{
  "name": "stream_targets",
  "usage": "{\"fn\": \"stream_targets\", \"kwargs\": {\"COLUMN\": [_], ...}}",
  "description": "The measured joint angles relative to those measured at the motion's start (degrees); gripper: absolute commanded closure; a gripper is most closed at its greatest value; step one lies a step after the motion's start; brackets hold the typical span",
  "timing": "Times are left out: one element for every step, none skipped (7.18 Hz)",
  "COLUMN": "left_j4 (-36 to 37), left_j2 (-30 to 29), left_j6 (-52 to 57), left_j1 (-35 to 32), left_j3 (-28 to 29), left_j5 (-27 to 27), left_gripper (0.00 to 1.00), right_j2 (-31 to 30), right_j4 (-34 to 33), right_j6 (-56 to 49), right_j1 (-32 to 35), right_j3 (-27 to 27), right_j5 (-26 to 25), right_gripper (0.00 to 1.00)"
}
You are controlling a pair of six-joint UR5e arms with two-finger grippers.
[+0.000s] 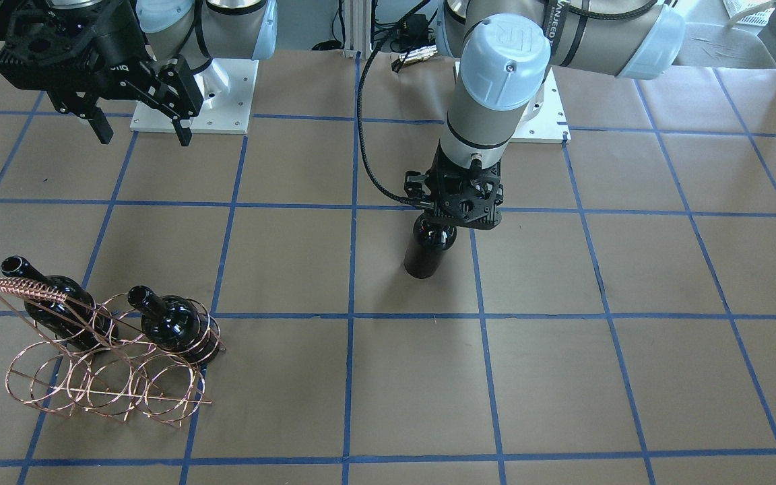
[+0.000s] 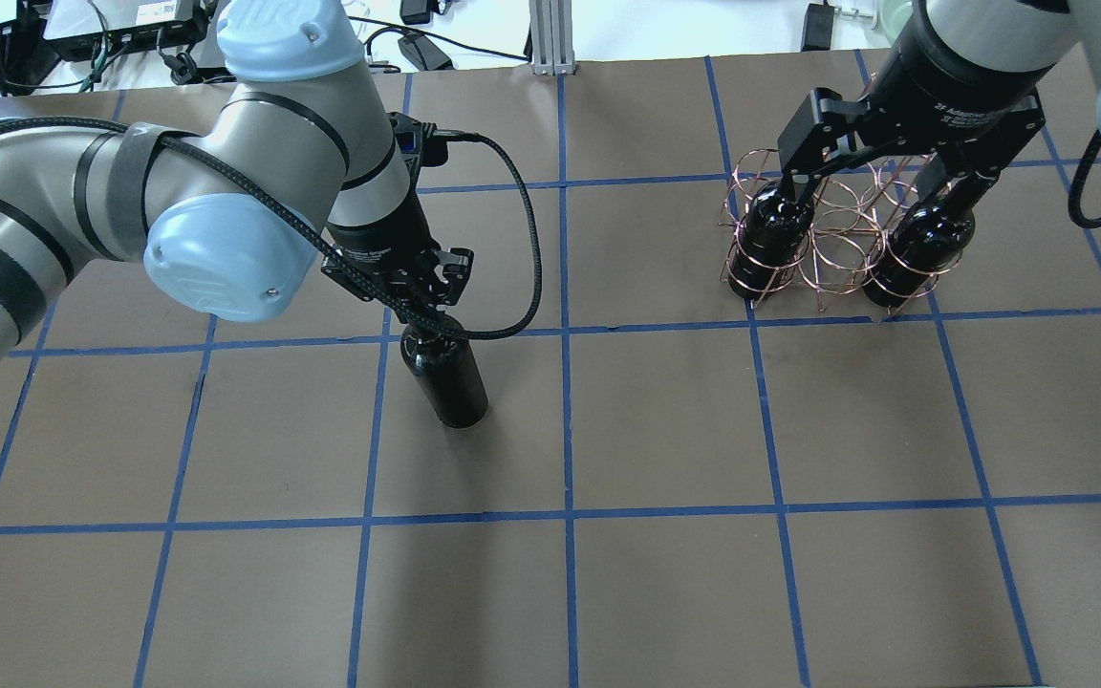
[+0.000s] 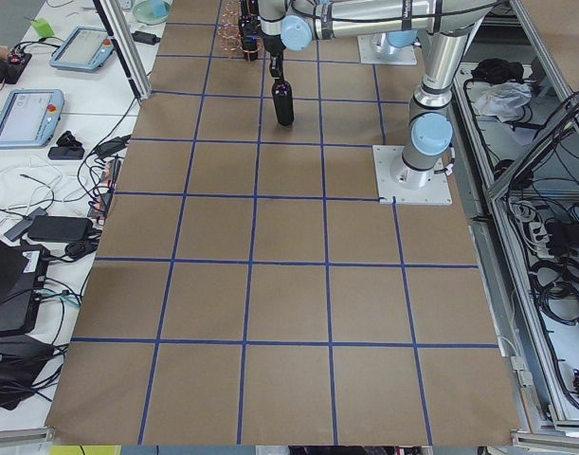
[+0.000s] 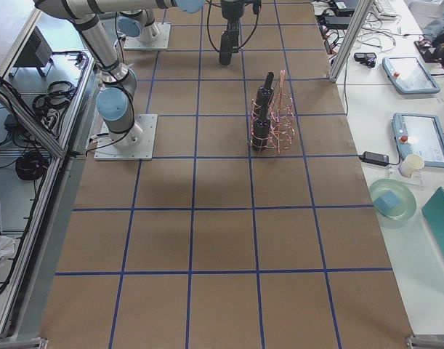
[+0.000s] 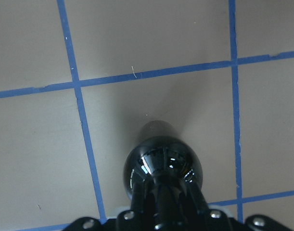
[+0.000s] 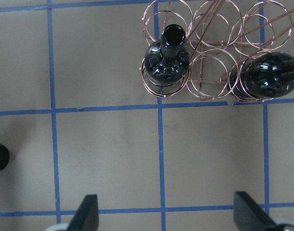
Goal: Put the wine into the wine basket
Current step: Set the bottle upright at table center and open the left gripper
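A glossy black wine bottle (image 1: 426, 252) stands upright near the table's middle; it also shows in the overhead view (image 2: 447, 382) and the left wrist view (image 5: 161, 163). My left gripper (image 1: 443, 217) is shut on its neck from above. The copper wire wine basket (image 1: 24, 288) sits on the right side of the table, seen from above in the overhead view (image 2: 842, 239) and the right wrist view (image 6: 215, 72). Two more bottles (image 6: 167, 60) (image 6: 268, 77) lie tilted in its end rings. My right gripper (image 2: 880, 191) is open and empty, high over the basket.
The table (image 2: 665, 430) is brown paper with a blue tape grid. The arms' white base plates (image 1: 192, 101) are at the robot's edge. The basket's middle ring between the two bottles holds nothing.
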Motion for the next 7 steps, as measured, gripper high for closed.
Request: {"fn": "stream_targets", "kwargs": {"left_j4": [0.1, 0.3, 0.9, 1.6, 2.1, 2.0, 0.9], "left_j2": [0.0, -0.2, -0.4, -0.6, -0.8, -0.7, -0.4], "left_j6": [0.1, 0.1, 0.2, 0.2, 0.1, 0.0, -0.3], "left_j1": [0.0, 0.0, 0.0, 0.1, 0.1, 0.1, 0.1], "left_j3": [0.0, 0.0, 0.0, 0.0, 0.0, 0.0, 0.1], "left_j5": [0.0, 0.0, 0.0, -0.3, -0.8, -1.1, -1.1], "left_gripper": [1.00, 1.00, 0.83, 0.32, 0.02, 0.00, 0.00], "right_j2": [0.0, 0.0, 0.0, 0.0, 0.0, 0.0, 0.0], "right_j4": [0.0, 0.0, 0.0, 0.0, 0.0, 0.0, 0.0], "right_j6": [0.0, 0.0, 0.0, 0.0, 0.0, 0.0, 0.0], "right_j1": [0.0, 0.0, 0.0, 0.0, 0.0, 0.0, 0.0], "right_j3": [0.0, 0.0, 0.0, 0.0, 0.0, 0.0, 0.0], "right_j5": [0.0, 0.0, 0.0, 0.0, 0.0, 0.0, 0.0], "right_gripper": [0.00, 0.00, 0.00, 0.00, 0.00, 0.00, 0.00]}}
